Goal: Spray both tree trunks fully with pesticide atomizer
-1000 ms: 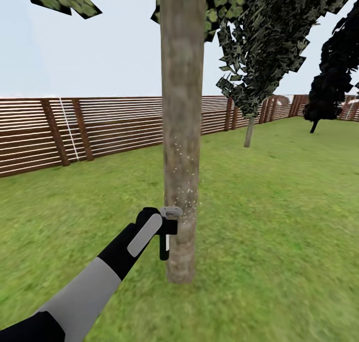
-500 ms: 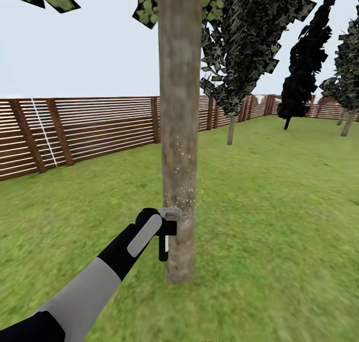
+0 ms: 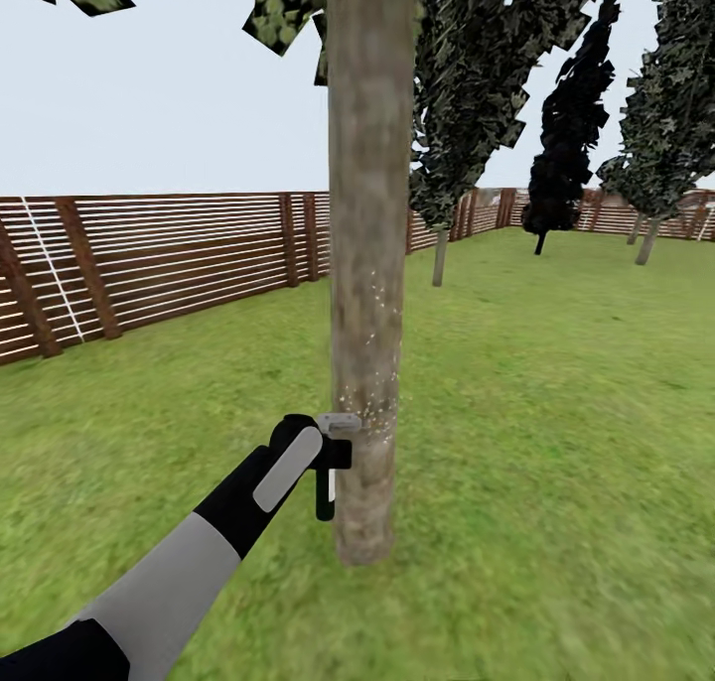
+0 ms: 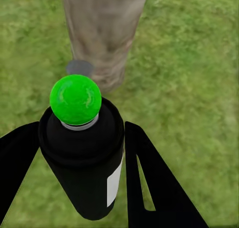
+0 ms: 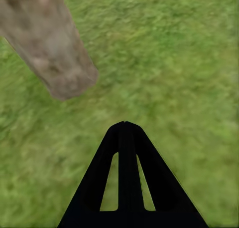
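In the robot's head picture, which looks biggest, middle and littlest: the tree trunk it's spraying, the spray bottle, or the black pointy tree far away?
1. The tree trunk, tallest and widest by far.
2. The black pointy tree, which looks small partly because it stands far from the camera.
3. The spray bottle, held in the left gripper.

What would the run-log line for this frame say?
left gripper: shut on pesticide atomizer | nozzle at tree trunk | pesticide: white specks mid-trunk | right gripper: shut, over grass
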Controlling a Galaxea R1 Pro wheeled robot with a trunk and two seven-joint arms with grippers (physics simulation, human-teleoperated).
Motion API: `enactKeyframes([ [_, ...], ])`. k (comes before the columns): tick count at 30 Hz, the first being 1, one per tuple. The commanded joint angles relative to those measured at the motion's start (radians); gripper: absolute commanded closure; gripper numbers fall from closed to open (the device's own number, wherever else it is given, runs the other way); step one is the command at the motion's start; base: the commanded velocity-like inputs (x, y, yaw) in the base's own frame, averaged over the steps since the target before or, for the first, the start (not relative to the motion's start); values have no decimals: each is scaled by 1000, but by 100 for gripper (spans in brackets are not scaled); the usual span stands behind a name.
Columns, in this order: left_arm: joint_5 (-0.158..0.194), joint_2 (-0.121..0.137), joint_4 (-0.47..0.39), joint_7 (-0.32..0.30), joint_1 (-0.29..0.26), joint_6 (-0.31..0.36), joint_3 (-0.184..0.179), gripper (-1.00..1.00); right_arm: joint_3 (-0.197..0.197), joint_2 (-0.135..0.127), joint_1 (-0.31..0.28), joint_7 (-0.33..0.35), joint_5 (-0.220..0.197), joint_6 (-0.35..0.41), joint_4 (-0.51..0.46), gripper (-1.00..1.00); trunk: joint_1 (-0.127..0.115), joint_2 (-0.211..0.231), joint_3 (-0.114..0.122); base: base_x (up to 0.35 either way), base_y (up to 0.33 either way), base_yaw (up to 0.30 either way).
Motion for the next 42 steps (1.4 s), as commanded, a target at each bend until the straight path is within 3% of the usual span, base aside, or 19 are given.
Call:
enactKeyframes([
  [1, 10, 1, -1, 11, -1, 1, -2, 100, 6, -1, -1, -6, -7, -4, 0, 100, 1, -2, -2, 0, 350, -221],
  [42, 10, 5, -3, 11, -1, 0, -2, 100, 5, 0, -1, -6, -9, -5, 2, 100, 1, -2, -2, 0, 350, -191],
])
